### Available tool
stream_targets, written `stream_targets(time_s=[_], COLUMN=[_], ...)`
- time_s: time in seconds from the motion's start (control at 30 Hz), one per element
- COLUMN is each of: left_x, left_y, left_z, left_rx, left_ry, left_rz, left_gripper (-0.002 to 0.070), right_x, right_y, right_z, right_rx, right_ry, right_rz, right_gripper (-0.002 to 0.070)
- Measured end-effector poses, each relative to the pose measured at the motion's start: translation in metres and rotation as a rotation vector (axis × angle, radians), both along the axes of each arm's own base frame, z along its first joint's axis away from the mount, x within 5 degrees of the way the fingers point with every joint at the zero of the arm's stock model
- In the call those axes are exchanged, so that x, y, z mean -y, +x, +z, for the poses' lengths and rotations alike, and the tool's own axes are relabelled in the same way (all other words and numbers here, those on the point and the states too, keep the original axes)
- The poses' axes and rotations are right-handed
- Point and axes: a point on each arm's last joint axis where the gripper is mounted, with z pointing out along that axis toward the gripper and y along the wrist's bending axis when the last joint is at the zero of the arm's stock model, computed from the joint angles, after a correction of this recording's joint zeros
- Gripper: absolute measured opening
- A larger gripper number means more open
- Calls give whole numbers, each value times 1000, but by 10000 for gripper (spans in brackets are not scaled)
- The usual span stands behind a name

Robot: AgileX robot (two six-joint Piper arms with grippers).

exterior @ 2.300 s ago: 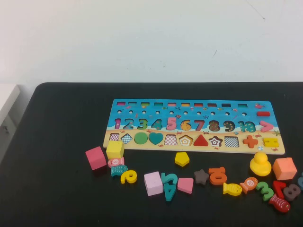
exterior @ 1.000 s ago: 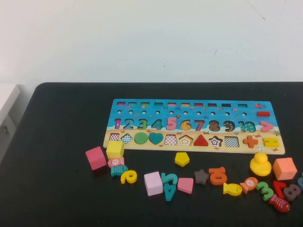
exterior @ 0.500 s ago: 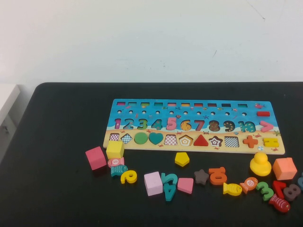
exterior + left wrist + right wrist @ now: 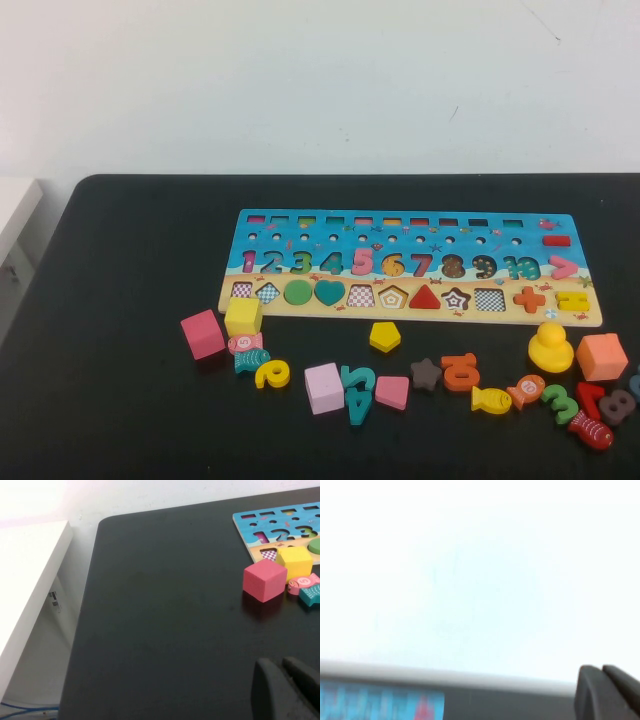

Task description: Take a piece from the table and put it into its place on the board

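The small yellow pentagon piece (image 4: 384,336) lies flat on the black table (image 4: 130,410), just in front of the board (image 4: 410,266), below its pentagon slot (image 4: 392,297). Neither arm shows in the high view. In the left wrist view my left gripper (image 4: 283,667) is shut with nothing in it, raised over bare table in front of the pink cube (image 4: 264,579) and the yellow cube (image 4: 295,562). In the right wrist view my right gripper (image 4: 603,672) is shut and holds nothing, raised and facing the white wall, with a strip of the board (image 4: 380,700) below it.
Loose pieces lie along the table's front: a pink cube (image 4: 202,333), a yellow cube (image 4: 243,316), a lilac cube (image 4: 323,387), a pink pentagon-like piece (image 4: 392,391), a yellow duck (image 4: 550,347), an orange cube (image 4: 601,356), plus numbers and fish. A white shelf (image 4: 25,575) stands left of the table.
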Motion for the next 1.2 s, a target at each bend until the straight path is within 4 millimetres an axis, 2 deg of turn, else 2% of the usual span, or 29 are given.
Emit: stream_targets(time_s=[0.17, 0.33, 0.47, 0.6, 0.83, 0.9, 1.03, 1.2], left_x=[0, 0, 0, 0, 0, 0, 0, 0], left_y=[0, 0, 0, 0, 0, 0, 0, 0], left_z=[0, 0, 0, 0, 0, 0, 0, 0], left_rx=[0, 0, 0, 0, 0, 0, 0, 0], left_ry=[0, 0, 3, 3, 3, 3, 3, 4], left_rz=[0, 0, -1, -1, -1, -1, -1, -1], left_gripper=[-1, -1, -1, -1, -1, -1, -2, -2], right_x=[-2, -2, -2, -3, -5, -6, -6, -6], right_y=[-4, -5, -6, -11, -21, -24, -34, -48], right_z=[17, 20, 23, 34, 50, 61, 96, 135], right_rx=[190, 225, 273, 416, 589, 602, 612, 478], right_ry=[-25, -26, 55, 150, 145, 137, 109, 119], right_rz=[13, 17, 41, 91, 126, 127, 109, 70], right_gripper=[19, 18, 19, 19, 18, 18, 18, 19])
